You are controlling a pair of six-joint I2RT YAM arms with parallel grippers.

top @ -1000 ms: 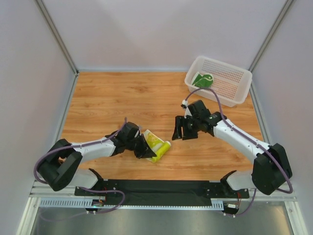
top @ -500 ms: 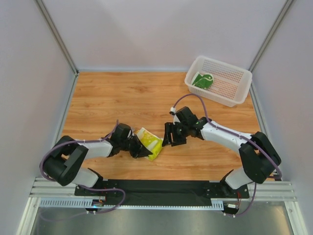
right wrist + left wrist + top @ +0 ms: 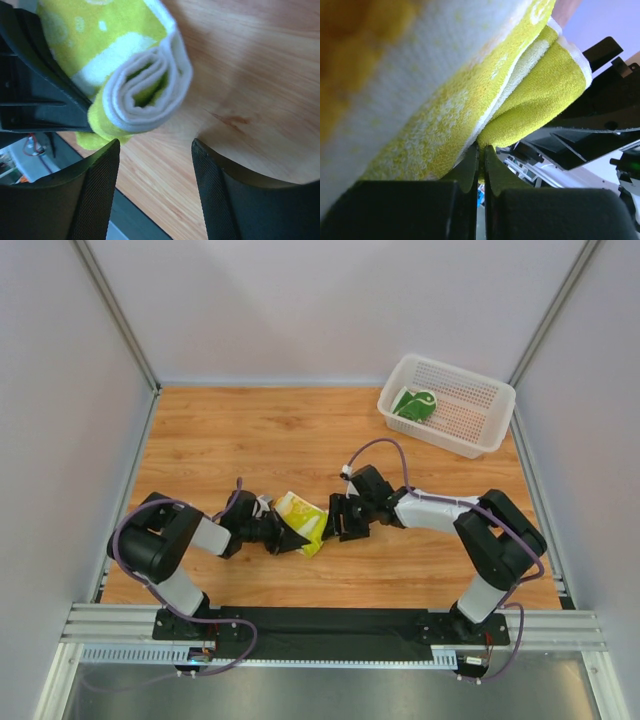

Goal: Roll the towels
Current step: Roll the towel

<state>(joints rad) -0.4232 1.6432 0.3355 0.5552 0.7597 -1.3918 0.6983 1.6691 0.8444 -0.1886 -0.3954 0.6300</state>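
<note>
Grey metal rail (image 3: pixel 575 625) runs along the bottom of the top view, and both arms are fixed there. Just past it starts the brown wooden worktop (image 3: pixel 230 440). At the lower middle sits the yellow towel (image 3: pixel 300 520), only partly rolled up. The left claw (image 3: pixel 286 538) is squeezed tight on the towel's edge. Blurry yellow cloth fills most of its wrist view, so little else shows. The right claw (image 3: pixel 338 521) is spread wide just beside the open end of the roll. Far off in the upper right, the green towel (image 3: pixel 413 404) lies in a white basket (image 3: pixel 470 415) with holes. Plain pale walls (image 3: pixel 330 310) stand all around.
</note>
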